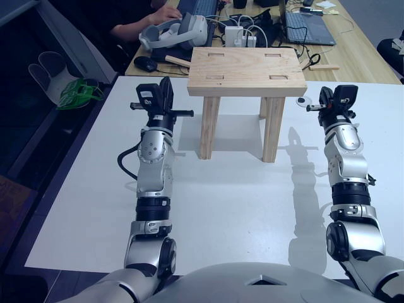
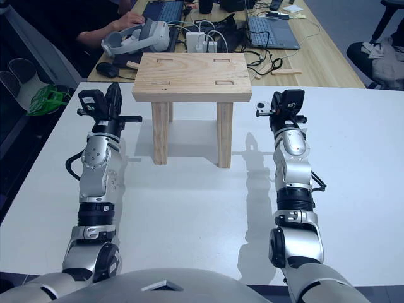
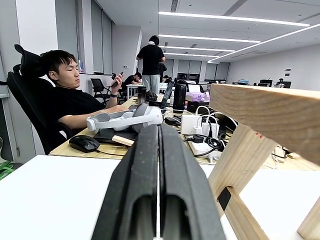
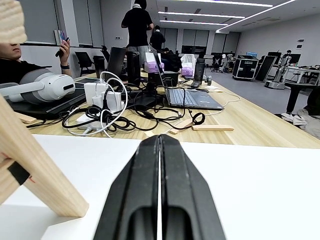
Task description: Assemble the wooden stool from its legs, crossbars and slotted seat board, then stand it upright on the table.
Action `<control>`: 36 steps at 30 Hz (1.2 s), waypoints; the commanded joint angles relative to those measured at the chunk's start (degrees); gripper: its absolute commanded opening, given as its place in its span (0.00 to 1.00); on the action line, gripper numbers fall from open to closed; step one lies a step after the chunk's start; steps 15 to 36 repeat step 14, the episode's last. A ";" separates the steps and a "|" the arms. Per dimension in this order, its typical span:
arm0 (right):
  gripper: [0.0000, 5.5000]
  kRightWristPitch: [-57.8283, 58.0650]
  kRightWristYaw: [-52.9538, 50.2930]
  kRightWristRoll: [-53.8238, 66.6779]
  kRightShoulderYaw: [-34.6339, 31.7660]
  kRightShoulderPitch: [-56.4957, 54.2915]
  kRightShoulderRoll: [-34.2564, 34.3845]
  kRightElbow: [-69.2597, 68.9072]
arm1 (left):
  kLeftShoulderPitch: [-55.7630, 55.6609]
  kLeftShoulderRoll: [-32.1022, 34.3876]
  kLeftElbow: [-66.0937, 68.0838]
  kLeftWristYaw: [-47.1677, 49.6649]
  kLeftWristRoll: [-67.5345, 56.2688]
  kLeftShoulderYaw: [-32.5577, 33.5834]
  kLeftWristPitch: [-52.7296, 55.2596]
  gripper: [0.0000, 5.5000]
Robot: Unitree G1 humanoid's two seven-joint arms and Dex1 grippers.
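Standing upright at the far middle of the counter (image 1: 221,208), the wooden stool (image 1: 246,88) looks rigid and moderately light; I'd take it by a leg (image 1: 209,126) or the seat board (image 1: 246,66) edge. It sits between my left pincer (image 1: 166,87) and right pincer (image 1: 326,95), touching neither; both are pressed together, holding nothing.

One stool (image 1: 246,71) at upper centre, four slots (image 1: 214,54) on top; two pincers, the left pincer (image 1: 165,87) and the right pincer (image 1: 326,96); two laptops (image 1: 307,28); one headset (image 1: 175,31).
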 commanded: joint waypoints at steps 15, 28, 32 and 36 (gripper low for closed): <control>0.00 1.94 0.05 0.49 -0.41 -0.46 -0.10 -1.65 | 0.31 0.20 -1.47 -0.28 -0.44 -0.11 1.44 0.00; 0.00 1.94 0.05 0.49 -0.41 -0.46 -0.10 -1.65 | 0.31 0.20 -1.47 -0.28 -0.44 -0.11 1.44 0.00; 0.00 1.94 0.05 0.49 -0.41 -0.46 -0.10 -1.65 | 0.31 0.20 -1.47 -0.28 -0.44 -0.11 1.44 0.00; 0.00 1.94 0.05 0.49 -0.41 -0.46 -0.10 -1.65 | 0.31 0.20 -1.47 -0.28 -0.44 -0.11 1.44 0.00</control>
